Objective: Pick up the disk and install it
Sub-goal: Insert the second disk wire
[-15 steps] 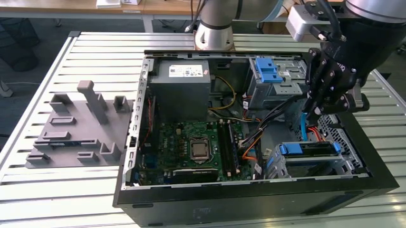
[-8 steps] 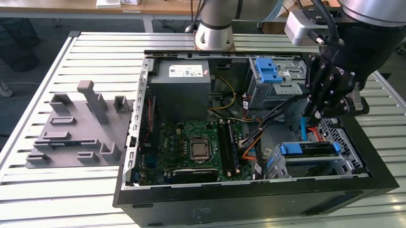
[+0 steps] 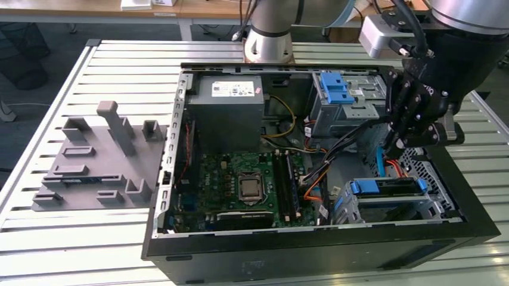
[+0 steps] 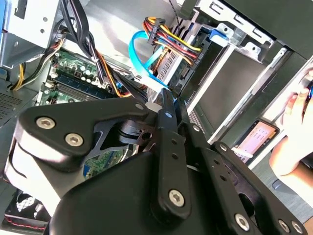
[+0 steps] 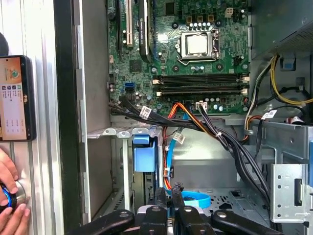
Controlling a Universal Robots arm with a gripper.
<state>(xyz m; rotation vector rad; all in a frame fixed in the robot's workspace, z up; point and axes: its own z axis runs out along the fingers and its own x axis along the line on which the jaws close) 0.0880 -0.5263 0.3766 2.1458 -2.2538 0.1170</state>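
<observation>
My gripper [image 3: 396, 145] hangs inside the open computer case [image 3: 171, 179], at the exterior view's right, above the lower drive bay. In both wrist views its fingers [image 4: 167, 105] stand almost closed, most likely with something thin between them. The disk [image 3: 380, 189] looks seated in that lower bay, a flat slab framed in blue plastic, just below and in front of the gripper. In the first wrist view its blue tab [image 5: 145, 155] shows edge-on beyond my gripper [image 5: 168, 190]. A blue flat cable [image 5: 195, 199] curls close to the fingertips [image 4: 180, 105].
A grey drive cage with a blue handle [image 3: 342, 89] and a grey power supply [image 3: 230, 107] sit at the case's back, the motherboard [image 3: 242, 185] in the middle. Cable bundles [image 3: 342, 143] cross near the gripper. A grey fixture [image 3: 95, 161] lies on the slatted table. A person's hand [image 5: 7, 196] rests beside a handheld device [image 5: 14, 98].
</observation>
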